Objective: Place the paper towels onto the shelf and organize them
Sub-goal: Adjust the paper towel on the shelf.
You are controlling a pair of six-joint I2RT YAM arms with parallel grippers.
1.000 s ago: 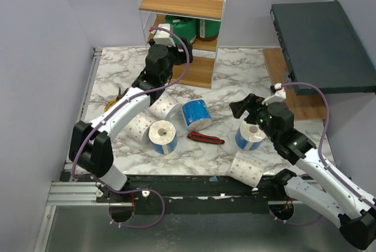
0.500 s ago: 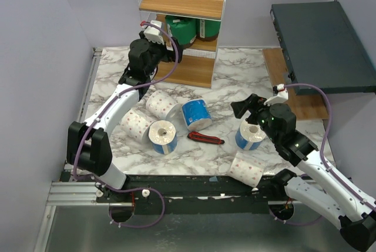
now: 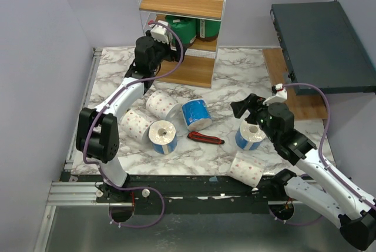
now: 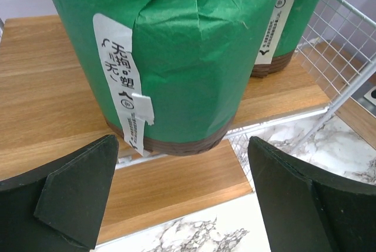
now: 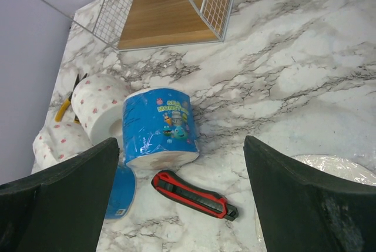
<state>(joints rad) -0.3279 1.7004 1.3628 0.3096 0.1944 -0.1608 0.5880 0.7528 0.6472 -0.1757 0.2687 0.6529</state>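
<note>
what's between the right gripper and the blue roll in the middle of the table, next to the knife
Nothing visible. Only bare marble table lies between the open right gripper and the blue-wrapped roll. The red-and-black utility knife lies on the roll's near side, off that line.

The left arm (image 3: 120,102) and the right arm (image 3: 320,167) share one build: glossy white link shells set between chunky matte-black joint housings. Both rise from a black base rail (image 3: 194,186). A thin purple cable (image 3: 181,58) loops free of the left arm's links far from that rail, and a second purple cable (image 3: 326,117) arcs beside the right arm. At the end farthest from the rail, each wrist carries a small white camera block (image 3: 157,29) with a red fleck. The left gripper (image 4: 182,146) has flat, angular, matte-black wedge fingers (image 4: 70,196), and the right gripper (image 5: 181,141) has matching black fingers (image 5: 299,199)
</note>
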